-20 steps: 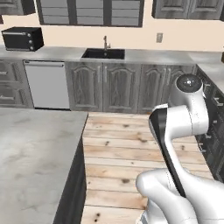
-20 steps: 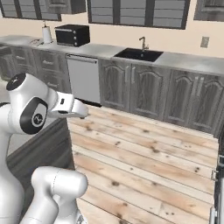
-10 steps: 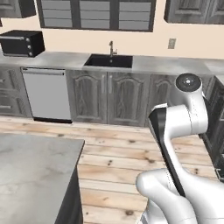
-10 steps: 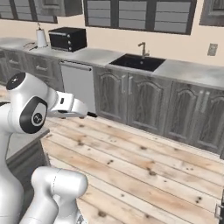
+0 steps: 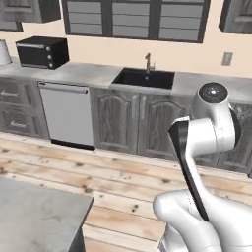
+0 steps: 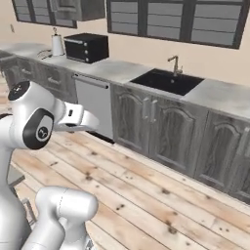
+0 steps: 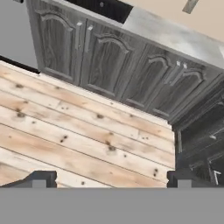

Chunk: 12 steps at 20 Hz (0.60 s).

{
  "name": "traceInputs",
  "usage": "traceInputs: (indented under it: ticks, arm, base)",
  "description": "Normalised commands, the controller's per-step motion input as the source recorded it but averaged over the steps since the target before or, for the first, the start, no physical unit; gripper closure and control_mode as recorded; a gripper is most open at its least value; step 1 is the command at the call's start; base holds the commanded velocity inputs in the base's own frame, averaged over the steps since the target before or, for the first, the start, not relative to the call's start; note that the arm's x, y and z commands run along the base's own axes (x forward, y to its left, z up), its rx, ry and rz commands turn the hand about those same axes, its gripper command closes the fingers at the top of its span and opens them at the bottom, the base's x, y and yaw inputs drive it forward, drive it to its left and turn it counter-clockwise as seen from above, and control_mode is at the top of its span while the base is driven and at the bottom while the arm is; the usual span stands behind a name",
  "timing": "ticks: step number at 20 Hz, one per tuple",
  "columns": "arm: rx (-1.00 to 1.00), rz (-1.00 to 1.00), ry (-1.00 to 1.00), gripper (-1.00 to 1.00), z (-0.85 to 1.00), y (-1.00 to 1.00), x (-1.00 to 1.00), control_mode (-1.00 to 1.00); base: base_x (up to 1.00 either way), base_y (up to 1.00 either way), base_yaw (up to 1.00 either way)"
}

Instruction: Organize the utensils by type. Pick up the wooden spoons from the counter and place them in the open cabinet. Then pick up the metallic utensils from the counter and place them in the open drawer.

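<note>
My gripper (image 7: 111, 179) is open, its two dark fingertips (image 7: 43, 178) wide apart with nothing between them, and it points down at the wooden plank floor in front of low cabinet doors. The counter (image 5: 88, 74) (image 6: 122, 71) (image 7: 175, 37) runs along the far wall, a pale marbled top over grey wood-grain fronts. A few thin utensils lie on it at the far left, by the paper towel holder. The open cabinet and the open drawer are out of view.
On the counter stand a black microwave (image 5: 42, 51) (image 6: 87, 47) and a dark sink with faucet (image 5: 145, 78) (image 6: 168, 80). A grey dishwasher front (image 5: 66, 113) sits below. An island corner (image 5: 34, 216) juts in at lower left. Open plank floor (image 6: 161, 195) lies ahead.
The whole picture has shifted: the base has driven, so the wall counter looks closer and the island has slid to the lower left. The arm keeps its pose and the gripper stays open.
</note>
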Motion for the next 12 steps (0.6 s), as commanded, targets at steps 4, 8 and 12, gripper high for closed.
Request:
traceInputs:
  ticks: [4,8,12]
  arm:
    - [0.0,0.0,0.0,-1.0,0.0,0.0,0.0,1.0]
    - [0.0,0.0,0.0,-1.0,0.0,0.0,0.0,1.0]
    - [0.0,0.0,0.0,-1.0,0.0,0.0,0.0,1.0]
  base:
    - [0.89,0.0,0.45]
    - [0.92,-0.02,0.45]
    - [0.94,-0.03,0.45]
